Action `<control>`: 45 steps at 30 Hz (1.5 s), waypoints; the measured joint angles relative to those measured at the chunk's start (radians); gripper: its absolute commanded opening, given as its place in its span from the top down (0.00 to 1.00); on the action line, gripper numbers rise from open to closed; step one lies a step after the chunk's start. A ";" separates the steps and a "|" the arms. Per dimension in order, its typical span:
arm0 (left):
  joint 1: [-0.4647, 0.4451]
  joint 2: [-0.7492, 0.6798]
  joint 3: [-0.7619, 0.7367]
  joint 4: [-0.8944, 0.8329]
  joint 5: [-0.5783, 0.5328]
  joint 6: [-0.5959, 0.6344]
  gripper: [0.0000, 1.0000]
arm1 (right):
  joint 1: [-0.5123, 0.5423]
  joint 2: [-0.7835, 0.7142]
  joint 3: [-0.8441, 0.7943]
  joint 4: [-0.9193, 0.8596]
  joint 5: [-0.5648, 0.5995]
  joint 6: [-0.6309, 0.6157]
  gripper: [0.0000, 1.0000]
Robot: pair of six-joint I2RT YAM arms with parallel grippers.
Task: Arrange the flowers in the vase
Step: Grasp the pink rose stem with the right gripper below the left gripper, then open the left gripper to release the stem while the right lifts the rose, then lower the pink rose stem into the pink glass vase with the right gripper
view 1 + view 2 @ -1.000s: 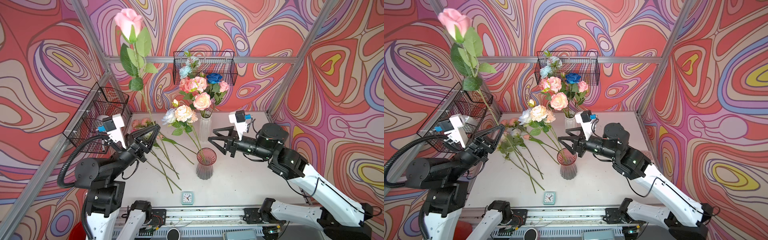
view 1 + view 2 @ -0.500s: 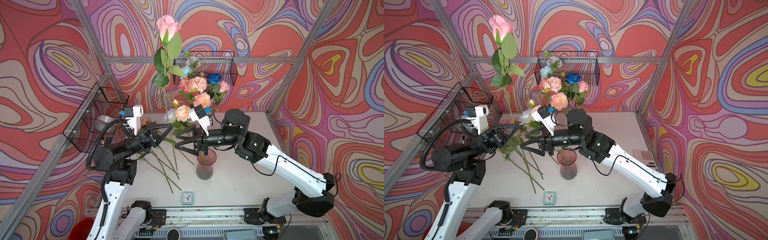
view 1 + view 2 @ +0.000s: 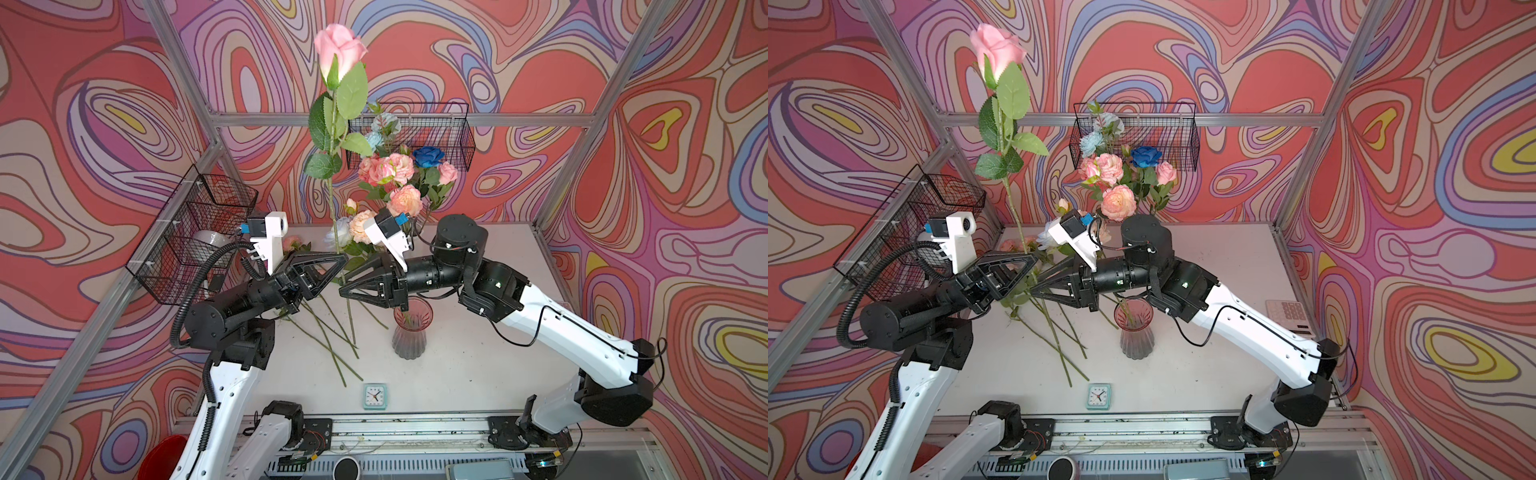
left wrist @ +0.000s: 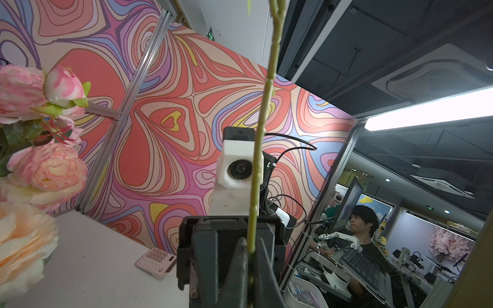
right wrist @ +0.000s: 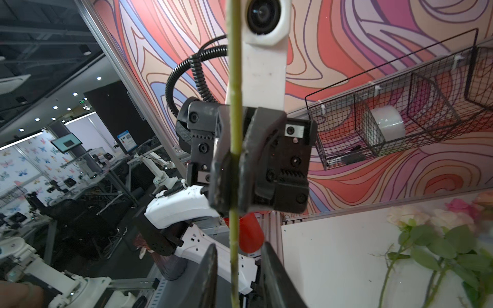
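The pink rose stands nearly upright in the air, on the left arm's side of the vase and much higher than it. The left hand pinches its stem firmly. The right hand reaches across above the vase and has the same stem between its fingers, just below the left hand's grip. In the right wrist view these fingers are a little apart and do not touch the stem yet. More flowers lie on the counter beside the vase, also on the left arm's side.

The step in hand seems to be a handover of the rose from left to right. The next move probably calls for the right hand to press onto the stem before the left lets go, and then to bring the stem's end over the vase mouth.

One second ago the rose leaned farther from the vase, and the right hand waited wide open on the vase's other side.
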 measured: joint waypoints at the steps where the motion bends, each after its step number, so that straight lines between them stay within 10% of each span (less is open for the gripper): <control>1: -0.006 0.005 0.000 0.002 0.000 -0.003 0.98 | 0.003 0.000 0.000 0.002 -0.002 -0.001 1.00; 6: -0.019 0.010 0.000 0.005 -0.016 -0.004 0.22 | 0.005 -0.015 -0.033 0.025 0.018 0.004 1.00; 9: -0.020 -0.002 -0.004 -0.034 -0.038 0.021 0.01 | 0.008 -0.064 -0.098 0.029 0.061 -0.004 1.00; 16: -0.020 -0.119 -0.005 -0.288 -0.135 0.198 0.00 | 0.008 -0.291 -0.246 -0.022 0.292 -0.084 1.00; 29: -0.020 -0.456 -0.130 -0.936 -0.653 0.565 0.01 | 0.007 -0.558 -0.600 0.054 0.898 -0.278 1.00; 45: -0.020 -0.455 -0.266 -1.159 -0.742 0.586 0.04 | -0.129 -0.418 -0.806 0.231 0.859 -0.208 1.00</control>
